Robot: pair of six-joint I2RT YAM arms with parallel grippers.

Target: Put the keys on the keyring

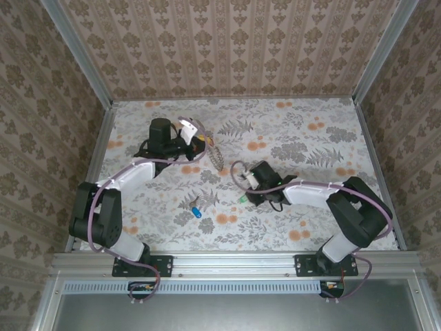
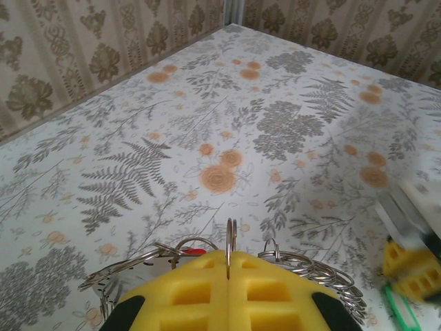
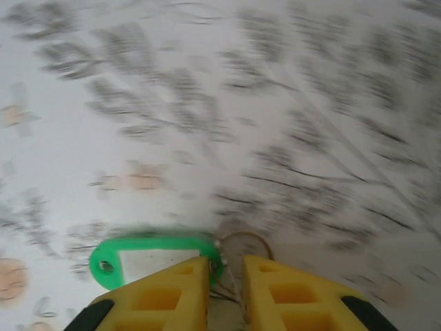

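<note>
Left gripper (image 2: pixel 228 258) is pressed together, pinching the keyring (image 2: pixel 228 238) upright at its tips. Right gripper (image 3: pixel 226 272) is narrowly parted around the green key's (image 3: pixel 155 256) small ring; grip unclear.

The keyring (image 2: pixel 228 241) was thin, shiny metal. The fingers (image 2: pixel 200 270) were matt yellow plastic. The green key tag (image 3: pixel 151 245) looked glossy plastic; the surface (image 2: pixel 220 103) matt, printed.

A tabletop (image 1: pixel 303 138) printed with ferns and orange blossoms lay beneath the left end effector (image 1: pixel 198 142). Damask-papered walls (image 1: pixel 227 41) stood beyond it, framed by aluminium posts (image 1: pixel 76 48).
</note>
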